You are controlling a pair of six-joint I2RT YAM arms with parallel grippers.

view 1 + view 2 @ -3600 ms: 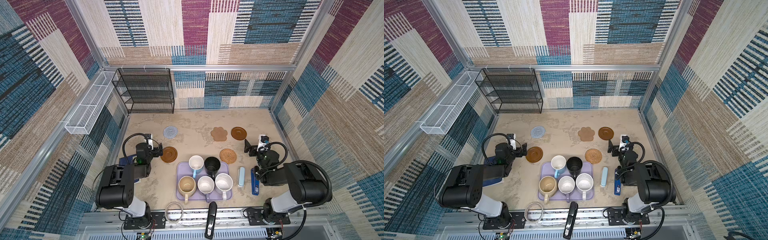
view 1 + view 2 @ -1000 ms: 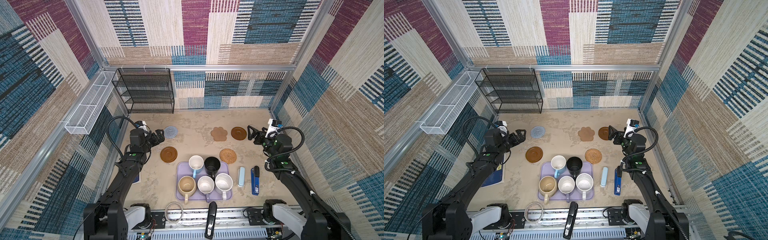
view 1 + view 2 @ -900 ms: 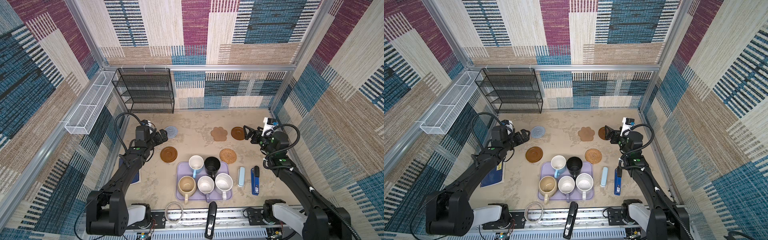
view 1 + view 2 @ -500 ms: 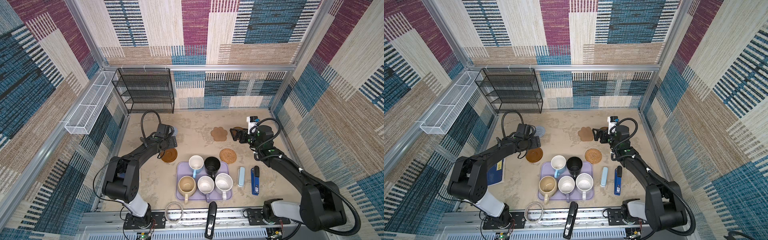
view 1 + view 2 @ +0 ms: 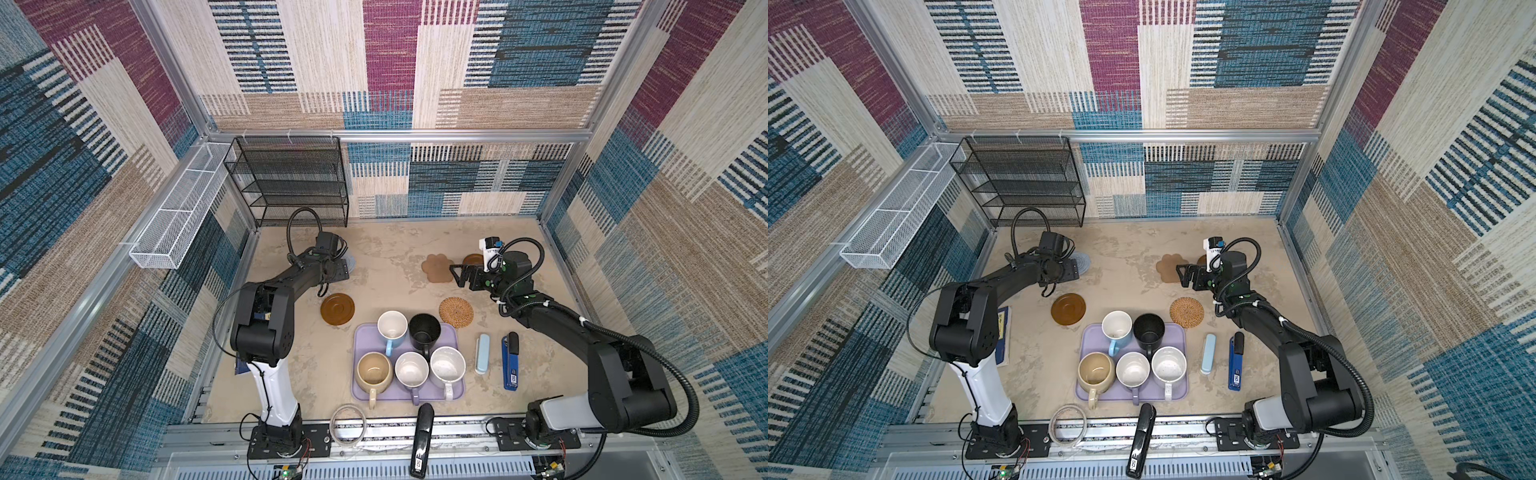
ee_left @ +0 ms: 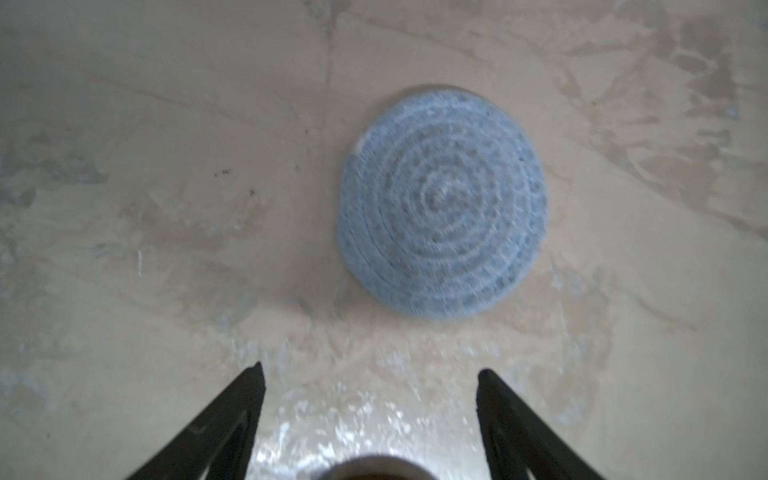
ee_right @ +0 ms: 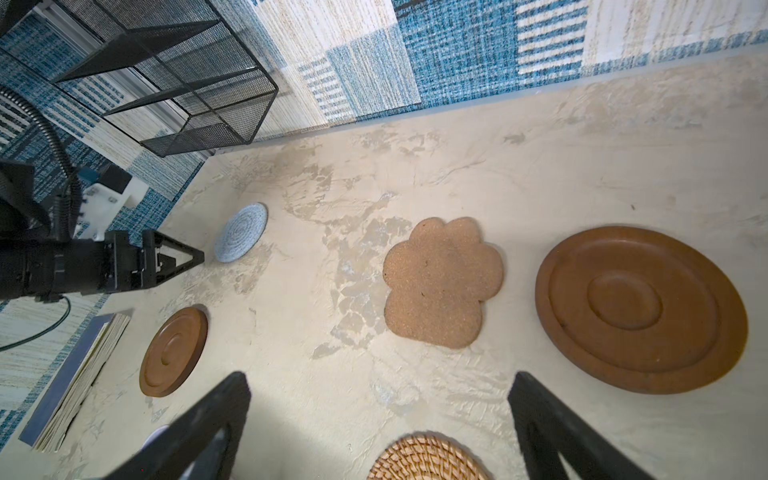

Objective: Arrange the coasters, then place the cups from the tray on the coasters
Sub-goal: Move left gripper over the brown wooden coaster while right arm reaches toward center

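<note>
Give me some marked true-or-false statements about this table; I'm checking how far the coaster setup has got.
1. All five mugs stand on the lavender tray. True.
2. A mug sits on the rattan coaster. False: it is bare.
3. The left gripper grips the blue-grey woven coaster. False: its jaws are open, and the coaster lies on the table ahead of them.
4. The right gripper has open, empty jaws. True.
5. The paw-shaped coaster touches a wooden saucer coaster. False: a gap separates them.
</note>
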